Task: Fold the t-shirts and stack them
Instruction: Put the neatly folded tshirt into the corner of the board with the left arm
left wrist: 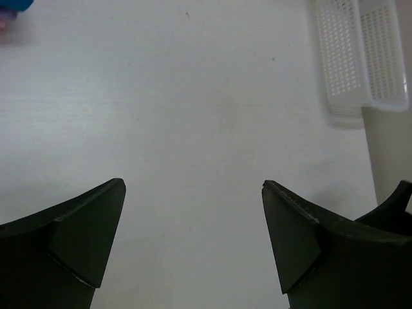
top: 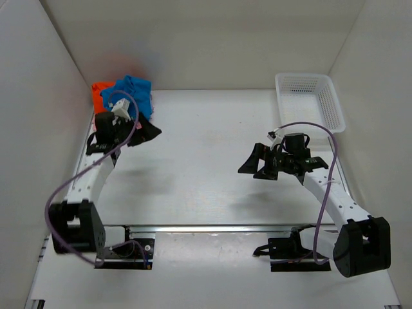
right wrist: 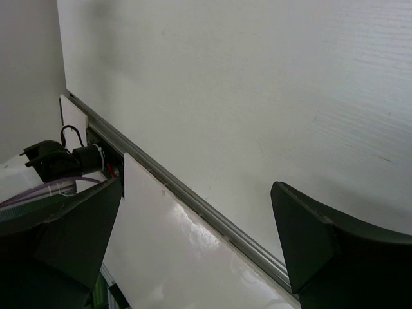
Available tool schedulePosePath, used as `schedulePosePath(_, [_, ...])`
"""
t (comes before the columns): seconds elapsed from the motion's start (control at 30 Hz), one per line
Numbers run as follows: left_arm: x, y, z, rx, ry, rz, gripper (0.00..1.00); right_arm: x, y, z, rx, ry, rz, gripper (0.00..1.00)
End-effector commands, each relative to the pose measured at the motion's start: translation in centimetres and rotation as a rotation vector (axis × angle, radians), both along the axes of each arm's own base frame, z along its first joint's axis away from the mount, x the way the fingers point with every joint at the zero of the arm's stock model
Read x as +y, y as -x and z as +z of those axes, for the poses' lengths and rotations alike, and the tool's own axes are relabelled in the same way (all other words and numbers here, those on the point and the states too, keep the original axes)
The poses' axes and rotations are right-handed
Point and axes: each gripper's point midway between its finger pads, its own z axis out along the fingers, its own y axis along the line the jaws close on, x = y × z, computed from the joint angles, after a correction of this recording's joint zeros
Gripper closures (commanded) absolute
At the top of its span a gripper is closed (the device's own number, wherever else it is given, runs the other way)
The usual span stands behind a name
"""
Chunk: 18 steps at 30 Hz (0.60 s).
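Holding: nothing; left tool (top: 147,134) and right tool (top: 255,167) both spread wide.
T-shirts: blue tee (top: 135,92) against orange tee (top: 98,93), bunched just behind left tool.
Risk: left arm's cable (top: 47,215) may snag blue tee, dragging it off.

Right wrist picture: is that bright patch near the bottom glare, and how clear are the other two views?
Right wrist view: yes, glare, light mirrored off the glossy white panel below the metal rail. Left wrist view: even light, the basket sharp. Top view: soft shadows on the table, colour from the t-shirts tinting the wall behind.
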Motion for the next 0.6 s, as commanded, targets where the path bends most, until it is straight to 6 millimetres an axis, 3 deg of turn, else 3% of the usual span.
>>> schedulePosePath(0.0, [-1.9, -5.5, 3.6, -0.081, 0.082, -0.066, 0.01, 0.6, -1.0, 2.4, -0.081, -0.058, -0.001, 0.01])
schedulePosePath(0.1, [-2.1, -9.9, 3.3, -0.082, 0.071, -0.065, 0.01, 0.5, -1.6, 3.1, -0.097, -0.084, -0.008, 0.01])
schedulePosePath(0.13, [-1.8, -11.1, 1.6, -0.045, 0.062, -0.046, 0.02, 0.4, -1.8, 3.3, -0.096, -0.092, -0.016, 0.01])
schedulePosePath(0.17, [-1.6, -12.6, 2.8, -0.089, 0.042, -0.035, 0.02, 0.5, -1.8, 3.6, -0.096, -0.107, -0.014, 0.01])
schedulePosePath(0.2, [-0.8, -14.6, 2.4, -0.093, 0.026, -0.008, 0.01, 0.4, -2.2, 3.8, -0.101, -0.116, -0.020, 0.01])
schedulePosePath(0.23, [-0.6, -16.4, 1.8, -0.090, 0.007, 0.009, 0.01, 0.3, -2.6, 3.8, -0.101, -0.118, -0.029, 0.01])
schedulePosePath(0.27, [-0.1, -17.2, -1.1, -0.009, -0.005, 0.028, 0.02, 0.4, -2.7, 3.9, -0.096, -0.133, -0.024, 0.00])
schedulePosePath(0.3, [0.8, -18.7, -0.6, -0.018, -0.037, 0.056, 0.01, 0.5, -2.9, 4.2, -0.096, -0.144, -0.021, 0.01])
schedulePosePath(0.37, [4.1, -21.5, -2.0, 0.007, -0.071, 0.138, 0.01, 0.5, -3.9, 5.0, -0.108, -0.148, -0.028, 0.00])
schedulePosePath(0.4, [4.7, -22.0, -2.2, -0.002, -0.084, 0.160, 0.01, 0.6, -3.9, 4.8, -0.096, -0.149, -0.026, 0.01])
schedulePosePath(0.5, [12.1, -23.1, -2.4, -0.026, -0.169, 0.374, 0.01, 0.7, -4.7, 5.3, -0.105, -0.164, -0.027, 0.01])
schedulePosePath(0.57, [15.5, -23.8, -2.0, -0.041, -0.241, 0.458, 0.02, 0.8, -5.0, 5.2, -0.097, -0.175, -0.031, 0.01])
